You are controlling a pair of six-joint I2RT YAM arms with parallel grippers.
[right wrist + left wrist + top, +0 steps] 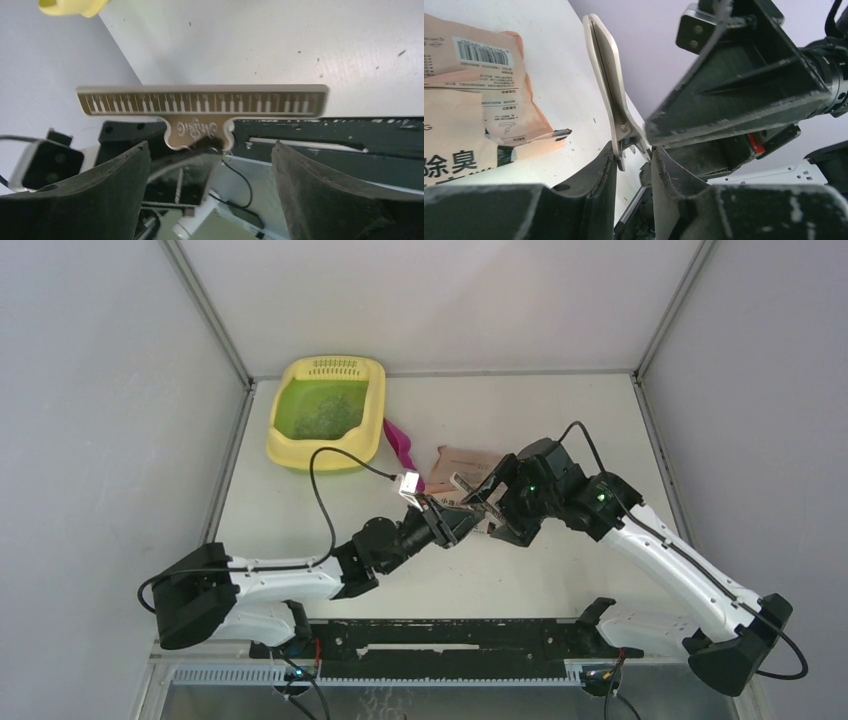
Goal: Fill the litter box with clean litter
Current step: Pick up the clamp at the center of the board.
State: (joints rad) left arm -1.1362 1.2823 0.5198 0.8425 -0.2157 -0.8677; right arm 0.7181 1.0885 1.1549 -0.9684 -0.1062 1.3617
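Top view, box: your pale yellow rounded plastic litter box [300, 454] sits at the far left of the white worktop [560, 420], grille end at 12 o'clock.
Top view, litter: a thin speckled layer of dark clean litter [325, 415] lies on its green floor. It looks only partly filled.
Top view, tools: the left tool [462, 515] and right tool [490, 502] meet tip to tip at mid-worktop. What lies between them is too small to tell here.
Top view, bag: a peach-pink printed plastic bag [468, 462] lies flat just at 12 o'clock of both tools, long axis about 9 to 3.
Top view, scoop: a magenta plastic scoop [401, 443] lies between bag and box.
Left wrist view, grip: your left tool is closed down on the lever end of a beige plastic bag clip [611, 85], whose bar points to 12 o'clock. The bag lies at 9 o'clock, apart from the clip.
Right wrist view, grip: your right tool stands wide open and holds nothing. The clip sits broadside between its fingers [120, 185], touching neither.
Bearing: the box lies at 11 o'clock from both tools, well apart. Your left arm is the nearer.
Next, as a judgement: the bag probably has to be lifted and tipped that way.
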